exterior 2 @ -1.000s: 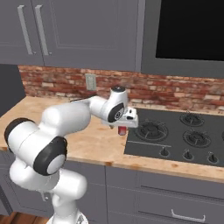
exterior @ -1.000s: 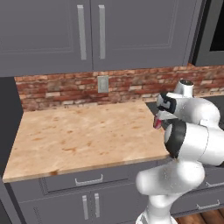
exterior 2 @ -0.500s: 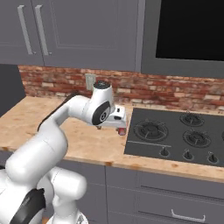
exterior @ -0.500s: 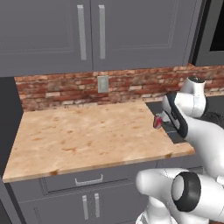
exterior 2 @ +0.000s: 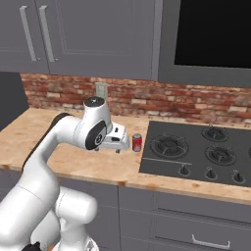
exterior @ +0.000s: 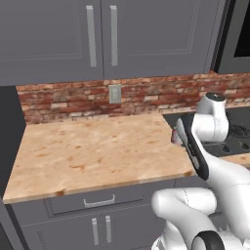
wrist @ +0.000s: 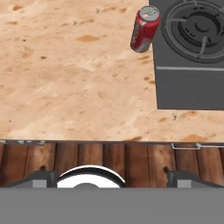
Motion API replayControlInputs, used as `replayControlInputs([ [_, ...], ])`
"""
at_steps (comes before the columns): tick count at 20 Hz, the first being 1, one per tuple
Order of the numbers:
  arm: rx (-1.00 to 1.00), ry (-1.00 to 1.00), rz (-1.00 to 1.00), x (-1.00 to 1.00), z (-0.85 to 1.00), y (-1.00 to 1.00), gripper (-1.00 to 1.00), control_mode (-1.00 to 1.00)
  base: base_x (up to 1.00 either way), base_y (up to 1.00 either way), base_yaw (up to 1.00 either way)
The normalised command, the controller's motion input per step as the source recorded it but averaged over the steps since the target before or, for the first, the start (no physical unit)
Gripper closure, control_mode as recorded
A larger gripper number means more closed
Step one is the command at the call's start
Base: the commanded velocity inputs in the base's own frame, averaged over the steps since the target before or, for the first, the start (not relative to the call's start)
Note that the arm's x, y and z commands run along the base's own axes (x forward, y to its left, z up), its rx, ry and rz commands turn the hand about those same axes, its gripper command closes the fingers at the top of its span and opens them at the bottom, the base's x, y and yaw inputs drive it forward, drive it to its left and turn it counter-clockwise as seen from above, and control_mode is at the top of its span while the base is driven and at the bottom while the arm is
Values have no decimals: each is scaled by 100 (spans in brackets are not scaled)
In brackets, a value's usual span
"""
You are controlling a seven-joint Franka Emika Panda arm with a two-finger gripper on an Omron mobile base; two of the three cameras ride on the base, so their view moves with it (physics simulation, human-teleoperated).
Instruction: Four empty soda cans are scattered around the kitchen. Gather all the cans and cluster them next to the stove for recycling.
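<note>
One red soda can stands upright on the wooden counter, right against the left edge of the black stove. My gripper hovers a short way left of the can, apart from it, open and holding nothing. Seen from the hand, the can is far up beside the stove, and my gripper has its tips spread wide over the counter's front edge. From the left base, a sliver of the can peeks out behind my forearm.
The wooden counter stretches left of the stove, with a brick backsplash and a wall outlet behind it. Grey cabinets hang above. Drawers sit under the counter edge.
My gripper has drawn back to the left, away from the can, and swung toward the counter's front. The can stays standing beside the stove.
</note>
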Motion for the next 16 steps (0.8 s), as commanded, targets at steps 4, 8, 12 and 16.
replayControlInputs([
  [4, 0, -3, 0, -13, -12, 25, -100, -100, 0, 0, 0],
  [8, 1, 0, 0, -25, 0, 4, -100, 100, -16, 0, 0],
  [12, 0, 0, 0, 0, 0, 0, -100, 100, -89, -1, 2],
  [16, 0, 0, 0, 0, 0, 0, -100, 100, -91, -1, -5],
])
